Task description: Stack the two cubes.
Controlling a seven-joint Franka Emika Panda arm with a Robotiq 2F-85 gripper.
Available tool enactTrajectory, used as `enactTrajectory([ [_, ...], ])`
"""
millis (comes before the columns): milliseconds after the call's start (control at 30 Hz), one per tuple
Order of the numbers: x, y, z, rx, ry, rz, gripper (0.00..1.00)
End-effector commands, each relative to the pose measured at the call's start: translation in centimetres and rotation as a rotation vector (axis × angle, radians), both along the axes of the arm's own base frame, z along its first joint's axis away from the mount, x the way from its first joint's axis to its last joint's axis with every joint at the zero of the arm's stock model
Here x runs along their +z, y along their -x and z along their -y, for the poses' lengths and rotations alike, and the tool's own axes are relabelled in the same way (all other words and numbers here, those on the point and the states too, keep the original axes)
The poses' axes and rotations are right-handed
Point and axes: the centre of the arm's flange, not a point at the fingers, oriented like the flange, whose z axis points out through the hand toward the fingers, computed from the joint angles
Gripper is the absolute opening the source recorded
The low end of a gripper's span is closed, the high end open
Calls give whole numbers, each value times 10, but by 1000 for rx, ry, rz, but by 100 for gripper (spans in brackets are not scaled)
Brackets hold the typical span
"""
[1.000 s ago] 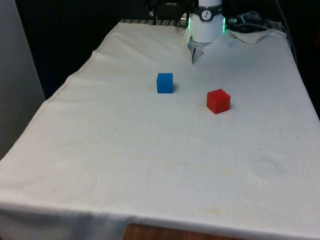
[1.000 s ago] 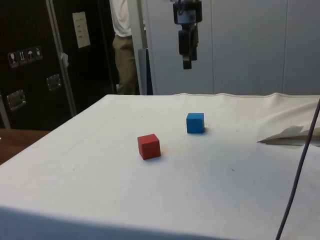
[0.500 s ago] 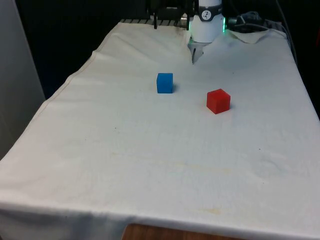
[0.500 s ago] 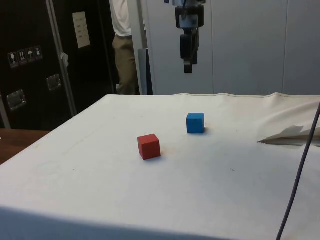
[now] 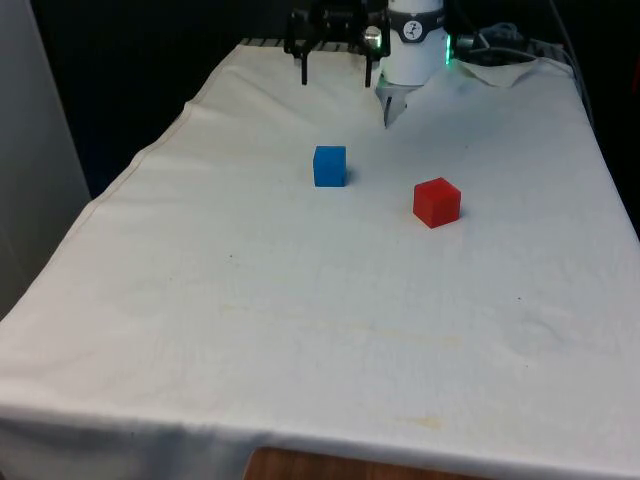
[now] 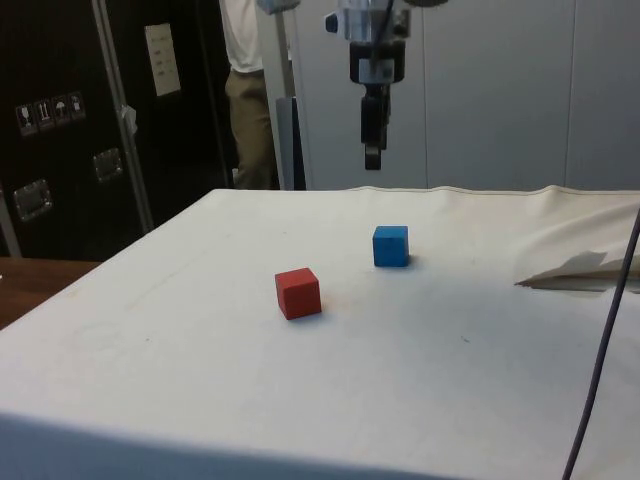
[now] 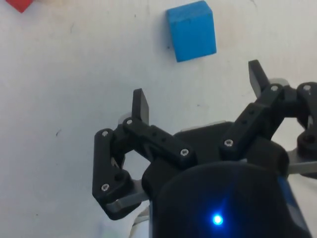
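Observation:
A blue cube rests on the white cloth, and a red cube lies apart from it, toward the front view's right and slightly nearer the camera. High above the cloth, my gripper hangs behind the blue cube, open and holding nothing. From the side, the gripper hovers well above the blue cube, while the red cube sits nearer that camera. In the wrist view, the blue cube lies just beyond the spread fingertips, and a corner of the red cube peeks in.
A person stands behind the table's far edge in the side view. A raised fold of cloth lies at the robot's end, and a dark cable hangs near it. Dark cabinets stand beside the table.
The gripper has come down, its fingers now plainly in the front view. Both cubes have stayed put.

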Motion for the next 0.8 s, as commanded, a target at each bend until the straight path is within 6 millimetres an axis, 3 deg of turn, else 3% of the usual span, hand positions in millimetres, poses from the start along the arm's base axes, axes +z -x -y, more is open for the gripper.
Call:
enactTrajectory([
  [0, -6, 0, 0, 12, -7, 11, 100],
  [100, -9, 1, 1, 9, 2, 0, 100],
  [333, -36, 1, 8, -7, -19, -4, 100],
  [767, -58, 3, 19, -62, -78, -22, 100],
])
